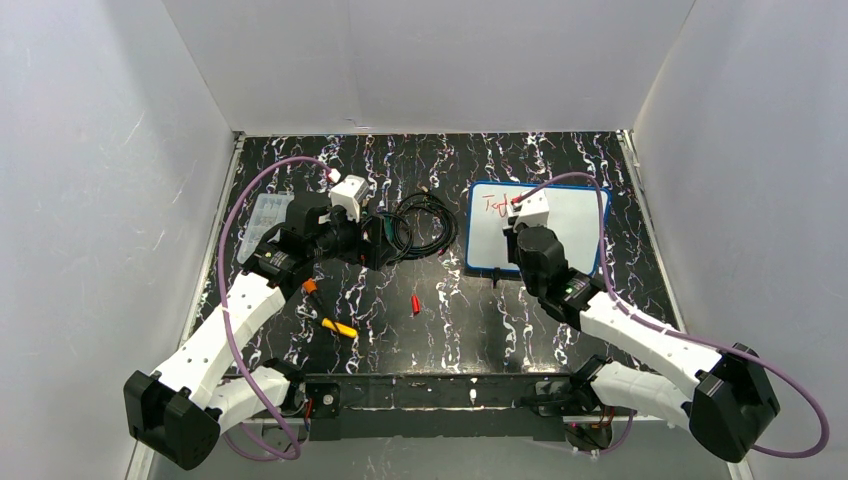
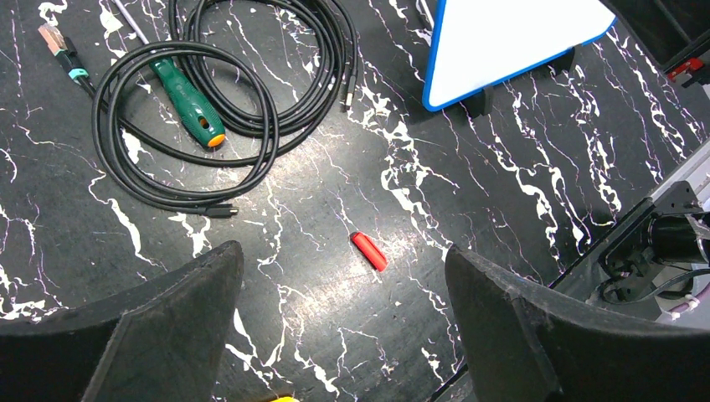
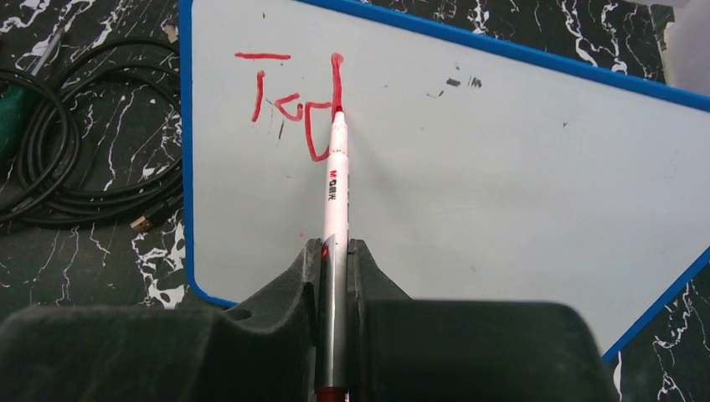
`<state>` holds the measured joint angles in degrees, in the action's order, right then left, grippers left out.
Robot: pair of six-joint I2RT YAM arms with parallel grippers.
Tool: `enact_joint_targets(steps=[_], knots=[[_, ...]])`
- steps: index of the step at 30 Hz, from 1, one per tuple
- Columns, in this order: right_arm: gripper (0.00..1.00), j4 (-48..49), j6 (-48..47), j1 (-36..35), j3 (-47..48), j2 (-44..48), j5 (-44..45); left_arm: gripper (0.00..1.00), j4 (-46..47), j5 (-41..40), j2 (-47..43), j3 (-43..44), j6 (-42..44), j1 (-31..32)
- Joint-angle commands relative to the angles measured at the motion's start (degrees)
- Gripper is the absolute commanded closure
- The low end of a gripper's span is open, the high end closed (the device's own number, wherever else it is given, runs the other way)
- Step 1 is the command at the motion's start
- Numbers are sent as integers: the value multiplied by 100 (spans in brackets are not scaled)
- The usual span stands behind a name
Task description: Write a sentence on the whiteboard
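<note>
The whiteboard [image 1: 570, 232] with its thin blue frame lies at the right of the table and fills the right wrist view [image 3: 502, 176]. Red letters of the sentence [image 3: 293, 105] reading "Tod" stand at its upper left [image 1: 497, 204]. My right gripper [image 3: 335, 247] is shut on a white marker [image 3: 335, 188], whose red tip touches the board on the stroke of the "d". My left gripper [image 2: 343, 276] hangs open over the dark table left of the board, with nothing between its fingers. A red marker cap [image 2: 369, 251] lies on the table below it [image 1: 415, 304].
A coiled black cable [image 1: 420, 225] lies left of the board with a green-handled screwdriver [image 2: 191, 105] on it. A clear plastic box [image 1: 265, 215] sits at the far left. A yellow-handled tool [image 1: 338, 327] and an orange piece [image 1: 311, 286] lie near the left arm.
</note>
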<state>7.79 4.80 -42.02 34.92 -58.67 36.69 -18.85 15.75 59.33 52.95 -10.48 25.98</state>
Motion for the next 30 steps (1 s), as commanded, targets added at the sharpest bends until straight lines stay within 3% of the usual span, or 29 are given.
enact_joint_targets(steps=[1,17,30], knots=[[99,-114,215,32,-107,128,-3,12,31,121,-176,-48,2,-21],[99,-558,326,21,-119,488,72,12,39,130,-227,-59,-15,-23],[99,-27,-49,36,22,361,346,12,39,129,-225,-65,-20,-22]])
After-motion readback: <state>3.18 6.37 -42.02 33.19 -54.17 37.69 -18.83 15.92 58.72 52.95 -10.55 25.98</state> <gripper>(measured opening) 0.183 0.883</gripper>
